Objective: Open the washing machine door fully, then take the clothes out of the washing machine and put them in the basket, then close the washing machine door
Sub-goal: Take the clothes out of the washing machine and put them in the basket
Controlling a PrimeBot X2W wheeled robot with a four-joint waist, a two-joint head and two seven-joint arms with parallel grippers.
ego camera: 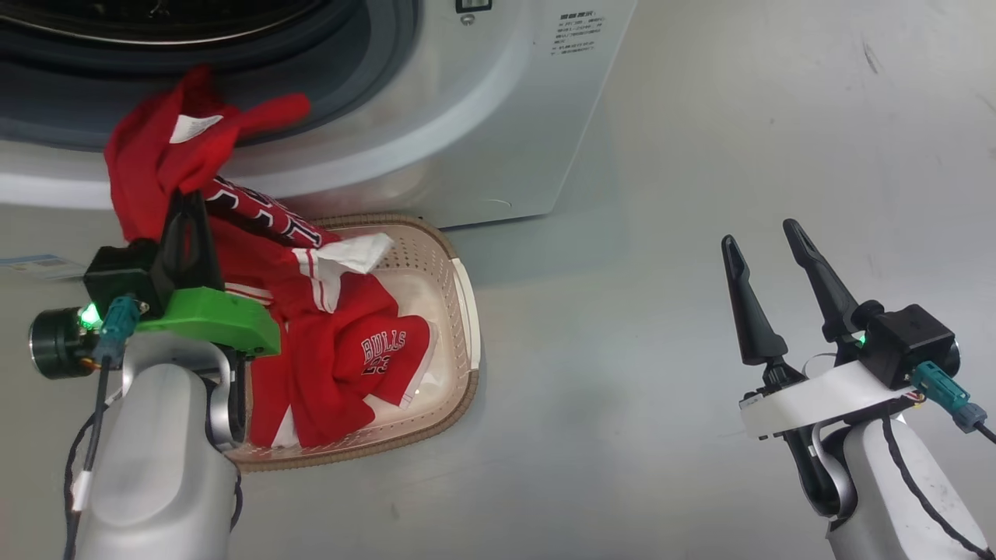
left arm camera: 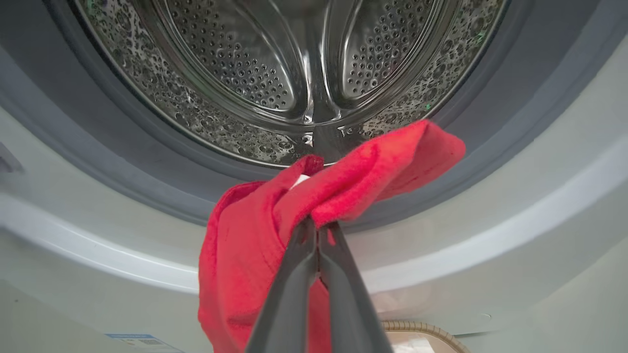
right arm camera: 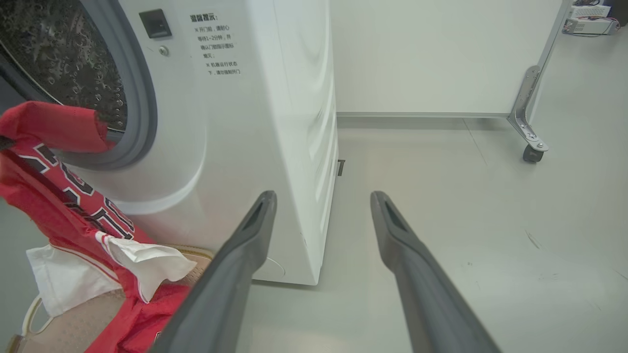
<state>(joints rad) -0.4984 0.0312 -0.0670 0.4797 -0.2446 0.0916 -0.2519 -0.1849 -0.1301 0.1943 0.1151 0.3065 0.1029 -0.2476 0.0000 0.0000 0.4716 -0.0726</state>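
Now, unloading: the left gripper (left arm camera: 319,224), pinched tight on the clothes (ego camera: 152,159), holds them above the basket (ego camera: 464,311); the right gripper (ego camera: 759,232), well apart from it, spreads wide, empty. Next, probably: lower, let go.

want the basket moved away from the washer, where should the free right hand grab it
Take the basket by its white side handle, coming from the robot's right with the open right hand. That rim is bare and faces it; the clothes drape over the far side.

Red clothes (ego camera: 334,365) hanging, trailing into cream basket (ego camera: 445,268)
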